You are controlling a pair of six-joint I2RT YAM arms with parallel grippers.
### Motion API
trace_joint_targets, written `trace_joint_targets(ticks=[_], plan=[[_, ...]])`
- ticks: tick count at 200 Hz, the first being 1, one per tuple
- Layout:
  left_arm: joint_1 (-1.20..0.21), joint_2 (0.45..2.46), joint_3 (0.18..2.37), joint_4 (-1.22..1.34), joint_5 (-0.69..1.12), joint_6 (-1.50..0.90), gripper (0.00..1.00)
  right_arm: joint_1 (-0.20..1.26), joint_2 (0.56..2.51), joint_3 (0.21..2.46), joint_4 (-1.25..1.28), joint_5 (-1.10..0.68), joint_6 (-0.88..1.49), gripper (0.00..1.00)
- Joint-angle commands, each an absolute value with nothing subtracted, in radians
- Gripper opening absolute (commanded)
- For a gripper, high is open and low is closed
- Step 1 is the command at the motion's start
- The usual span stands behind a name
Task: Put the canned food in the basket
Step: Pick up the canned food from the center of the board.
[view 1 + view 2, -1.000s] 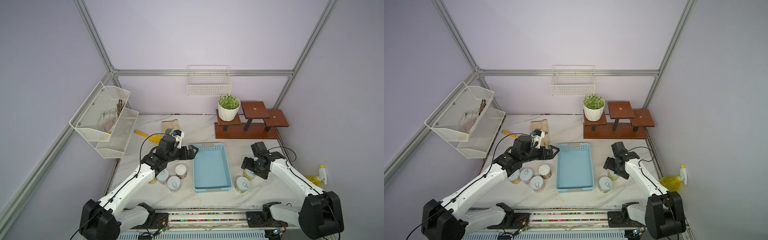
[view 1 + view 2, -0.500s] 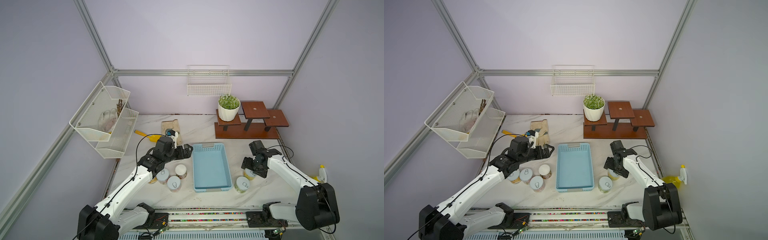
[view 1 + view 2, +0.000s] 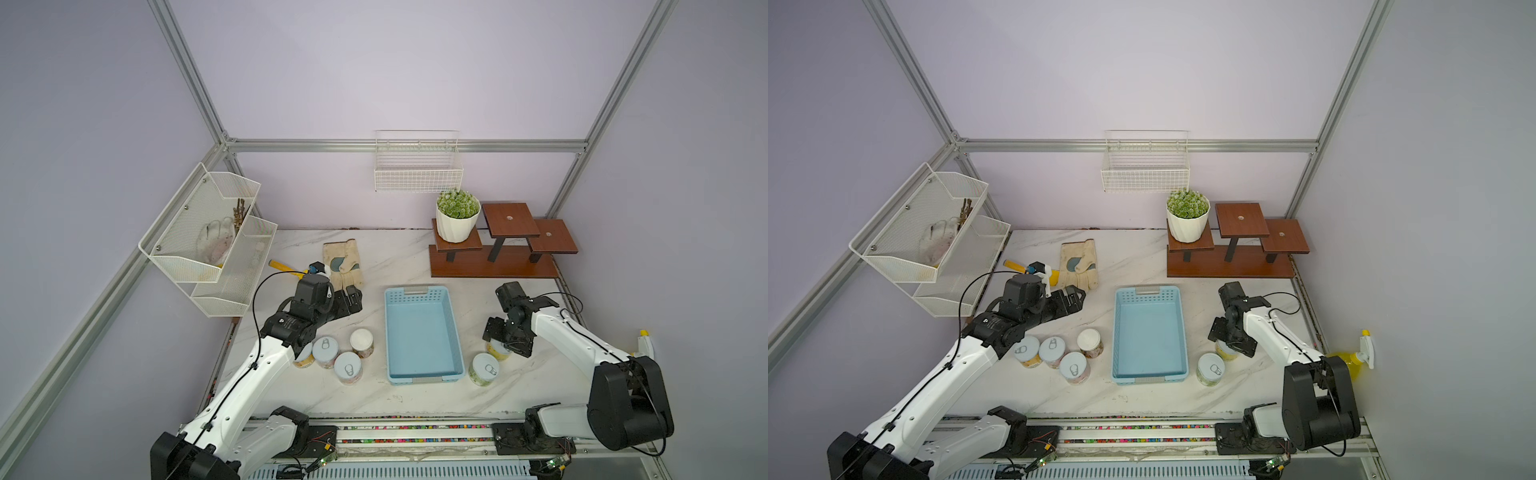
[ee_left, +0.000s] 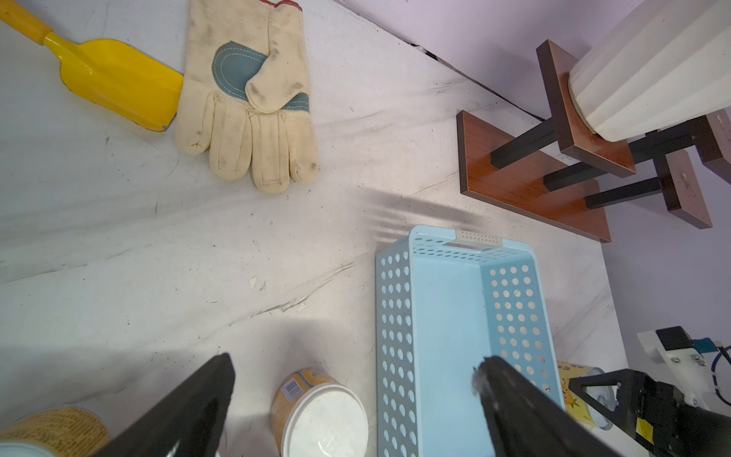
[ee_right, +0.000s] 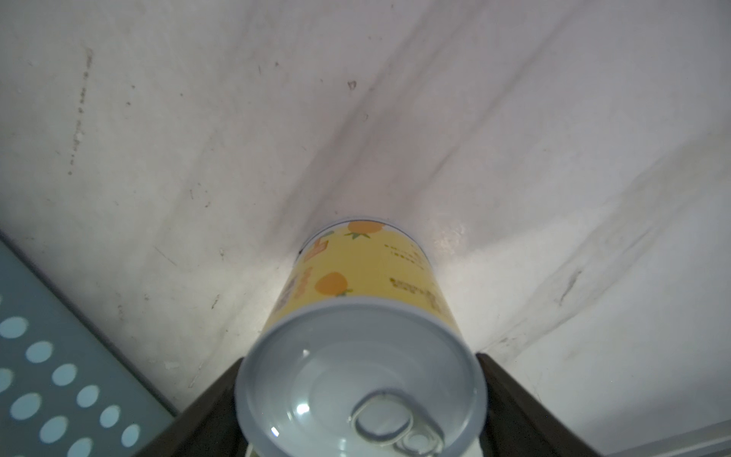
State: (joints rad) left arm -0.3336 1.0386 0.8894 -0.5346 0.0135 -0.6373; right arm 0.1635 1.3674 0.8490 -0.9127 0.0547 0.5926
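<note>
Plainly, the right tool [image 5: 360, 362] straddles the upright yellow tin [image 5: 368, 273] between the basket [image 3: 417, 294] and the right edge of the worktop [image 3: 469, 291], its grip impossible to tell, so an off-centre squeeze could topple it; the left tool [image 4: 352, 362] gapes open.

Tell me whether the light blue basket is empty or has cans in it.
Empty: the basket shows only bare blue floor in both top views.
</note>
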Motion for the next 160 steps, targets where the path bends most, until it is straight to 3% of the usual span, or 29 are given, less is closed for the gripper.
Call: trace_joint_targets(ticks=[1, 41, 91, 96, 108, 160], plan=[[-0.322, 1.016, 0.878, -0.523, 0.015, -0.656, 1.0, 0.161, 1.374, 0.862, -0.928, 0.064, 0.584, 0.84], [-0.318, 1.016, 0.877, -0.53, 0.008, -0.658, 1.0, 0.162, 1.37, 0.863, -0.929, 0.064, 0.584, 0.8], [-0.293, 0.973, 0.88, -0.583, -0.031, -0.649, 1.0, 0.161, 1.267, 0.892, -0.975, 0.139, 0.614, 0.67], [-0.289, 0.971, 0.884, -0.587, -0.03, -0.646, 1.0, 0.161, 1.252, 0.901, -0.984, 0.152, 0.619, 0.6], [-0.285, 0.964, 0.887, -0.591, -0.028, -0.647, 1.0, 0.161, 1.22, 0.92, -0.997, 0.136, 0.598, 0.51], [-0.276, 0.873, 0.816, -0.495, 0.051, -0.672, 1.0, 0.168, 1.111, 0.992, -1.048, 0.115, 0.542, 0.33]])
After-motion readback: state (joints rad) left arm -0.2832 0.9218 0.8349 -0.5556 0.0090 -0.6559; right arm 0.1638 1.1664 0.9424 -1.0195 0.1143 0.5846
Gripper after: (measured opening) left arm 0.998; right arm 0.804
